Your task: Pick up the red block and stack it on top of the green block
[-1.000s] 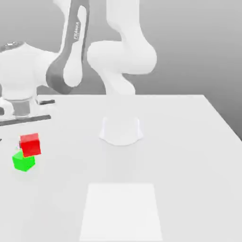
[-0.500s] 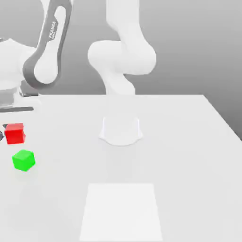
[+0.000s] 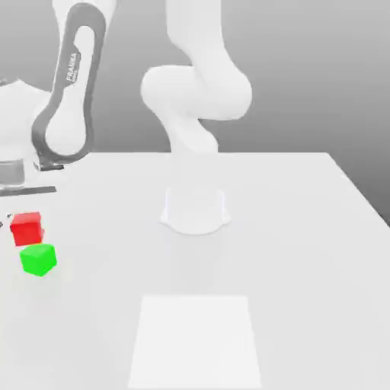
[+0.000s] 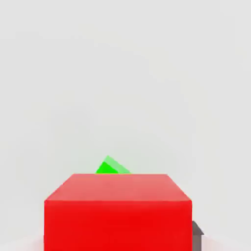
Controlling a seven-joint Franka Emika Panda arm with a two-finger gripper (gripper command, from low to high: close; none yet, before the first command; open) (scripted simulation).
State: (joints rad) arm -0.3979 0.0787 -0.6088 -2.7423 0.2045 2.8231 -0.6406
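The red block [image 3: 27, 228] hangs at the exterior view's far left, just above and slightly behind the green block [image 3: 38, 259], which rests on the white table. My gripper [image 3: 23, 221] reaches down from the hand at the picture's left edge and is shut on the red block. In the hand view the red block [image 4: 117, 211] sits close up, with a dark fingertip [image 4: 197, 234] against its side. A corner of the green block [image 4: 112, 166] peeks out beyond it. Whether the two blocks touch I cannot tell.
The arm's round white base [image 3: 195, 209] stands mid-table, and a grey-and-white arm link [image 3: 68, 99] leans over the left side. A paler square patch [image 3: 194, 339] marks the table's near part. The table's edge [image 3: 358, 190] runs down the exterior view's right.
The red block was on the green one, tilted. It then went up and to the exterior view's left with the gripper. Now it has come back down and right, close over the green block.
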